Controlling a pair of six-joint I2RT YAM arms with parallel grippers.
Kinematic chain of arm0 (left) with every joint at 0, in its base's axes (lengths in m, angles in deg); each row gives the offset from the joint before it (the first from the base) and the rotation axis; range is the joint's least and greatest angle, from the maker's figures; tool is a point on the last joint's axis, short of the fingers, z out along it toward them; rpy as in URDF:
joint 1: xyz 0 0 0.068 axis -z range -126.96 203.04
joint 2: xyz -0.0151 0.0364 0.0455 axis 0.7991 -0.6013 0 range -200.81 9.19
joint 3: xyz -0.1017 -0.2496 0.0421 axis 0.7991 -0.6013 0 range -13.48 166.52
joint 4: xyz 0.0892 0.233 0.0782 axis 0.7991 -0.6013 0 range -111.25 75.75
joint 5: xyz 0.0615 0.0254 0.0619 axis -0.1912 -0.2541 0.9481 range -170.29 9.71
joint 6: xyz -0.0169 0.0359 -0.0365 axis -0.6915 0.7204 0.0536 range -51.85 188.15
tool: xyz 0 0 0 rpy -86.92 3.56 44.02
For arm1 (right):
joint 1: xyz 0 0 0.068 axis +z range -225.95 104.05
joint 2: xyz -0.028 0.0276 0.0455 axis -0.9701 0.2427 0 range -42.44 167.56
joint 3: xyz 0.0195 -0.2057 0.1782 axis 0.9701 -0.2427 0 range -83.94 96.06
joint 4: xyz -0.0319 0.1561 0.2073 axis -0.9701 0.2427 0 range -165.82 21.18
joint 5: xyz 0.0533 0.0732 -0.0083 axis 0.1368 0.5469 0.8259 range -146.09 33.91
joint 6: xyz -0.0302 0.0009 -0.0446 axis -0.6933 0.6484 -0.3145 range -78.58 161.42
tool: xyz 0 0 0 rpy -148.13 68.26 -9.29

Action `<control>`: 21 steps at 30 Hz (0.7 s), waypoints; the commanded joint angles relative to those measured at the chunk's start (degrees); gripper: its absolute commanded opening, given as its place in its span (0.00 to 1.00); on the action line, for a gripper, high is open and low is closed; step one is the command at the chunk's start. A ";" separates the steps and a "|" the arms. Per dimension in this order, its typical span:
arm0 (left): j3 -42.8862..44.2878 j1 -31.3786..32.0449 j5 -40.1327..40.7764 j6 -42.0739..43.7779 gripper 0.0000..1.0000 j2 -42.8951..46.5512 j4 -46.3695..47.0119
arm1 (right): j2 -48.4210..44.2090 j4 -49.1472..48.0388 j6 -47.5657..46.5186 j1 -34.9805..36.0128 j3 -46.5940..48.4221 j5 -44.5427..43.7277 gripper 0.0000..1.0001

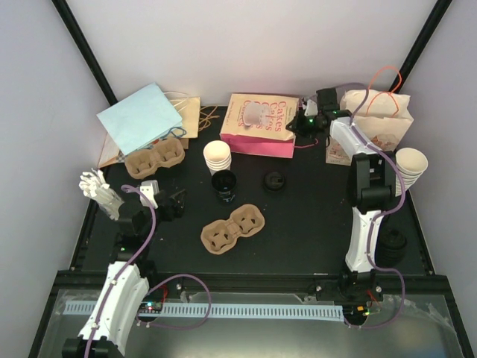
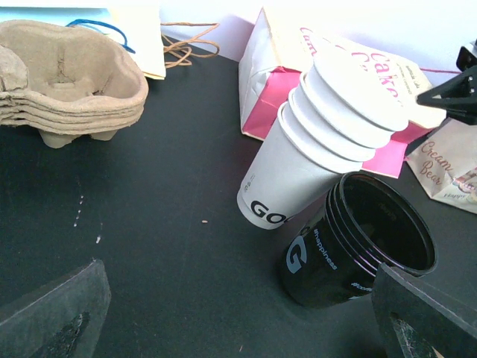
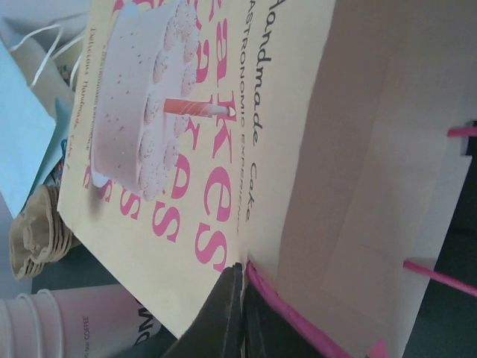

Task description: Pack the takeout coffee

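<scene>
Cardboard cup carrier (image 1: 232, 230) lay nearest me, mid-table, no cups in it. Left gripper (image 1: 162, 197) gaped wide, holding nothing, facing black cup (image 2: 358, 239); white cup stack (image 2: 328, 142) close behind. Farthest back, right gripper (image 3: 240, 298) was clamped on rim of pink cake bag (image 1: 261, 123). Risk I judged: thin paper tearing or slipping under pull. Bag interior partly seen; pinch seemed to have caught one wall, not both.
</scene>
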 commanded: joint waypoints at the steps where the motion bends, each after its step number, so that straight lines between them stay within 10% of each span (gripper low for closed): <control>1: 0.24 0.08 -0.04 0.17 0.99 0.14 1.12 | -3.05 -1.59 0.60 -0.21 0.31 2.32 0.01; 21: 0.24 0.04 -0.03 0.16 0.99 -0.13 1.43 | -15.03 18.52 -10.06 2.01 16.82 1.16 0.01</control>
